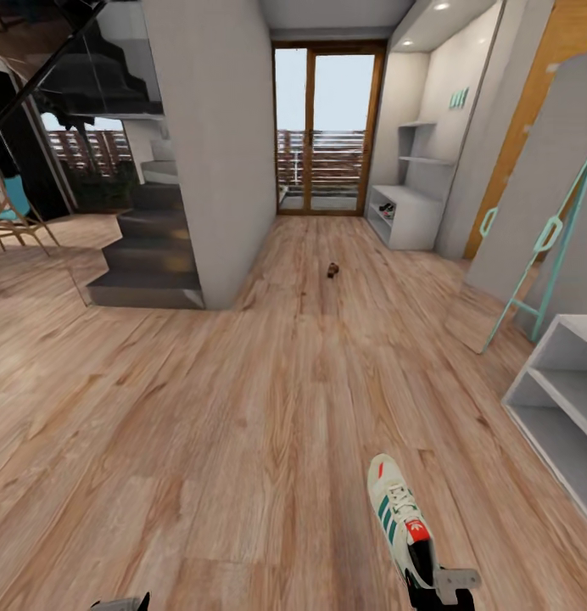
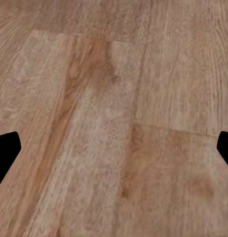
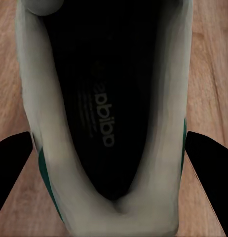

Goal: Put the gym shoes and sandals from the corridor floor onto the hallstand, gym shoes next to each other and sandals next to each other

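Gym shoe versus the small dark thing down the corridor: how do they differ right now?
The gym shoe is near, white with teal stripes, gripped at its heel by the right gripper. The dark thing, probably a sandal, is far off, brown, ungripped on the corridor floor. Neither is on a rack.

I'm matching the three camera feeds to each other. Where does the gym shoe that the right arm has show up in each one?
Head view: gym shoe low and right of centre, heel at the right gripper.
Right wrist view: gym shoe seen from above into its dark opening, between the two black fingers.
Left wrist view: not in it.
Shared landmark: the corridor floor of wood planks.
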You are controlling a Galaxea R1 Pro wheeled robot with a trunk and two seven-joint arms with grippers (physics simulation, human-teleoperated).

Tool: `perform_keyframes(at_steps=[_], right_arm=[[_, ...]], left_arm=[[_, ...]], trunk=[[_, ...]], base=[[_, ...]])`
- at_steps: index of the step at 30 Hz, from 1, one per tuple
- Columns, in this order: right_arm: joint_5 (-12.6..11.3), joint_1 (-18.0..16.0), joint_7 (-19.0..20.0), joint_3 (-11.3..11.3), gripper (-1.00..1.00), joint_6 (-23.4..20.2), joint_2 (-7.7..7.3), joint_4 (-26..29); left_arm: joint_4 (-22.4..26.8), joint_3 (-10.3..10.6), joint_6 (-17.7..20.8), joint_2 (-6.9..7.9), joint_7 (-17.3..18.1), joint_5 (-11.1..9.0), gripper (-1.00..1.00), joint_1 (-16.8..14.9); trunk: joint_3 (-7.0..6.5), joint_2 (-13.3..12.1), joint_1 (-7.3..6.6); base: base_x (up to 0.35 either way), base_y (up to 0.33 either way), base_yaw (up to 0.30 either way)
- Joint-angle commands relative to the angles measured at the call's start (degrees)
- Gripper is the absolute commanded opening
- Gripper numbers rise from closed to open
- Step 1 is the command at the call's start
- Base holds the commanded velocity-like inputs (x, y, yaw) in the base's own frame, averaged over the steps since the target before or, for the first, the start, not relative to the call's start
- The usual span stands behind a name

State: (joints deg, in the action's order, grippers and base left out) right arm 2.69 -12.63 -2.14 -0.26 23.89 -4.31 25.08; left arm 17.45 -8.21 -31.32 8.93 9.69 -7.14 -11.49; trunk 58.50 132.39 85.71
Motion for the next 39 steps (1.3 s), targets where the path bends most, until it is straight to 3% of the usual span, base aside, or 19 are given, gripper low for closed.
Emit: perform_keyframes(at_steps=[1, 39], right_arm=[[0.3, 0.0, -0.2, 0.0, -1.00, 0.1, 0.01, 0.0], [0.3, 0.0, -0.2, 0.0, -1.00, 0.1, 0.01, -0.1]], left_arm=[[-0.1, -0.1, -0.1, 0.01, 0.6, -0.6, 1.00, 0.0], [-0.1, -0.1, -0.1, 0.04, 0.6, -0.6, 1.00, 0.0]], trunk=[[0.05, 0.0, 0.02], [0.05, 0.0, 0.02]], base=[[0.338, 0.000, -0.045], [0.338, 0.000, -0.003]])
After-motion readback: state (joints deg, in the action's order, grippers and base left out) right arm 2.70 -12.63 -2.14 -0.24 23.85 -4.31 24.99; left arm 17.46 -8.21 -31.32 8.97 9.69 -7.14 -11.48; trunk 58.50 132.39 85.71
